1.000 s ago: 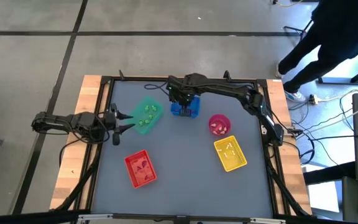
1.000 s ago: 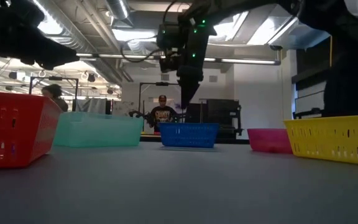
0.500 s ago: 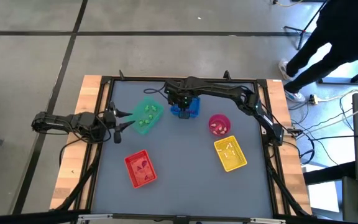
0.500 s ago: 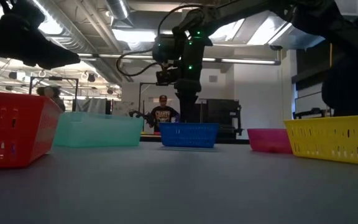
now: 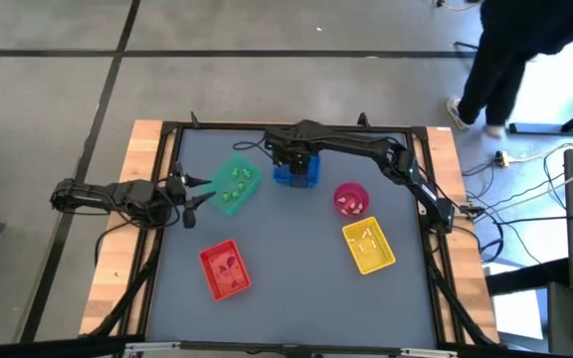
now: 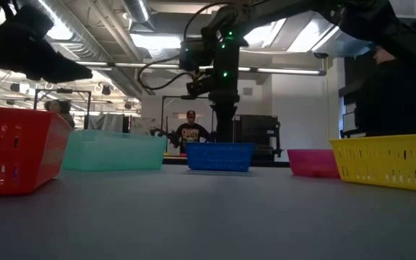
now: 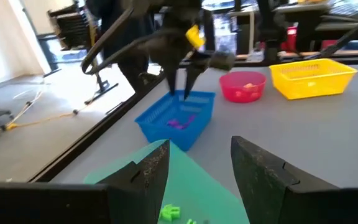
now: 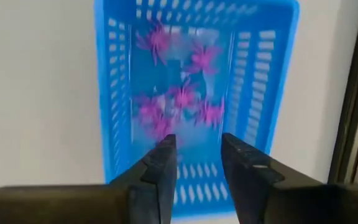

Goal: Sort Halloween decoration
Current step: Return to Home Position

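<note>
The right gripper (image 5: 288, 157) hangs directly over the blue tray (image 5: 307, 178), fingers spread and nothing between them. The right wrist view looks down past the parted fingers (image 8: 160, 162) onto a cluster of purple spiders (image 8: 182, 96) lying on the tray's floor. With those delivered and no trinket visible on the bare table around the blue tray, I judge the sorting done or nearly so, and the step is the retreat to rest.

To do it well, the right arm should first rise straight up from the blue tray until its fingertips clear the rim, then draw back toward its base. Pulling sideways too early risks catching the wall and dragging the light tray or tipping spiders out. Keeping the fingers spread avoids nipping a spider's legs.

The pink bowl (image 5: 351, 198) sits near the blue tray on the right arm's side, with the yellow tray (image 5: 368, 247) beyond it, so the retreat should pass high over both.

The left gripper (image 5: 199, 192) waits with its fingers parted on the far side of the green tray (image 5: 232, 189), which lies just beside the blue tray and holds green trinkets (image 5: 239, 179). It looks close to rest and needs only a short pull-back away from the green tray. The red tray (image 5: 225, 269) is well apart from the blue tray and out of either path.
</note>
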